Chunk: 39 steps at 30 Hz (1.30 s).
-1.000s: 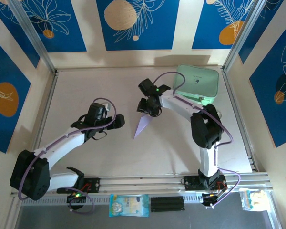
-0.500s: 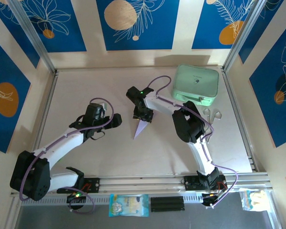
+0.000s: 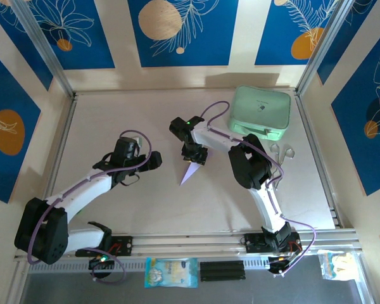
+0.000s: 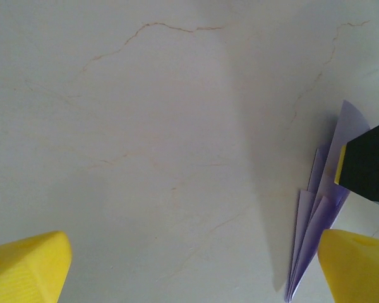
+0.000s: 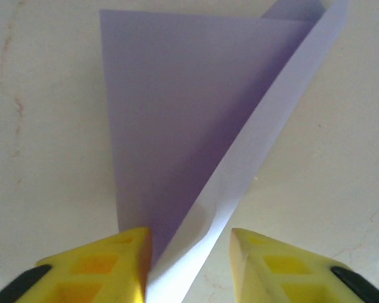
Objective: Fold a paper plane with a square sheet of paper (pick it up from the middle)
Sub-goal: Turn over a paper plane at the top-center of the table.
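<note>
The paper plane (image 3: pixel 190 171) is a pale lilac pointed dart on the table, with its tip toward the near edge. My right gripper (image 3: pixel 195 158) is down over its wide far end. In the right wrist view the folded paper (image 5: pixel 177 126) runs between the yellow fingertips (image 5: pixel 101 265). The left fingertip touches the paper and the right one stands a little apart, so the right gripper (image 5: pixel 189 252) is partly open around it. My left gripper (image 3: pixel 153 161) is wide open to the left of the plane (image 4: pixel 316 214), with nothing between its fingers (image 4: pixel 25 265).
A mint-green rounded case (image 3: pixel 261 113) sits at the back right of the table. A small metal item (image 3: pixel 282 152) lies beside the right arm. Metal rails (image 3: pixel 177 240) border the table's near edge and sides.
My right arm swung left and came down over the plane's wide end, and its jaws have narrowed around the paper. The plane shifted slightly right. The left arm has barely moved.
</note>
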### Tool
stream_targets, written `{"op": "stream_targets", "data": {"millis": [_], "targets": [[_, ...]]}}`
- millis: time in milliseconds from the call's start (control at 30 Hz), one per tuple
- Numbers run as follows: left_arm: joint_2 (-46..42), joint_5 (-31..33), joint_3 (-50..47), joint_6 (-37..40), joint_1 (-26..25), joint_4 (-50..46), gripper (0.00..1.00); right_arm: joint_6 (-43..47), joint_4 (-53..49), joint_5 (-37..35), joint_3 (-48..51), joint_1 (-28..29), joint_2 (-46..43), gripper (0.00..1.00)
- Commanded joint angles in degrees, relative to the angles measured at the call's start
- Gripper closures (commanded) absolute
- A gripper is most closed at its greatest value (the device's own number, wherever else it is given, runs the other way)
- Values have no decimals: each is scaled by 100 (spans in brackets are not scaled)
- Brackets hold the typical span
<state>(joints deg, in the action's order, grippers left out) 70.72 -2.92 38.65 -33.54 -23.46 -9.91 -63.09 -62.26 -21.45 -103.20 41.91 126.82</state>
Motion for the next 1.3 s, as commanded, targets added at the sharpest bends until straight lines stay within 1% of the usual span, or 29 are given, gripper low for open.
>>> {"op": "stream_targets", "data": {"millis": [0,233,300,333,400,500,600,667,767,933,1000,1167,1267], "targets": [[51,-33,-34,-18,79,-2,1,-169,-175,-37,-97,34,-123,69],[48,-51,-24,-97,144,-2,0,-85,-110,-104,-30,36,-330,93],[30,-90,-46,-153,190,11,1,74,17,-83,27,34,-496,99],[13,-124,-58,-189,225,20,1,235,150,-24,81,36,-600,100],[-15,-210,-79,-248,295,55,1,564,530,183,218,35,-837,100],[-67,-342,-137,-350,407,124,1,1290,1413,740,673,37,-1260,100],[-102,-497,-221,-476,511,255,0,1891,2619,1608,1428,-1,-1665,100],[-96,-625,-269,-543,550,372,0,2184,3492,2368,1979,-48,-1837,100],[-63,-848,-318,-642,555,559,1,2266,4384,3137,2602,-119,-1899,100],[87,-1339,-477,-885,553,993,0,2186,5435,3760,3372,-222,-1822,100],[194,-1571,-571,-1026,551,1234,4,2120,5746,3937,3614,-283,-1780,100],[549,-2171,-802,-1408,494,1929,21,2040,6096,4086,4040,-424,-1731,100],[774,-2413,-884,-1574,375,2282,29,2037,6156,4125,4162,-480,-1738,100]]}}
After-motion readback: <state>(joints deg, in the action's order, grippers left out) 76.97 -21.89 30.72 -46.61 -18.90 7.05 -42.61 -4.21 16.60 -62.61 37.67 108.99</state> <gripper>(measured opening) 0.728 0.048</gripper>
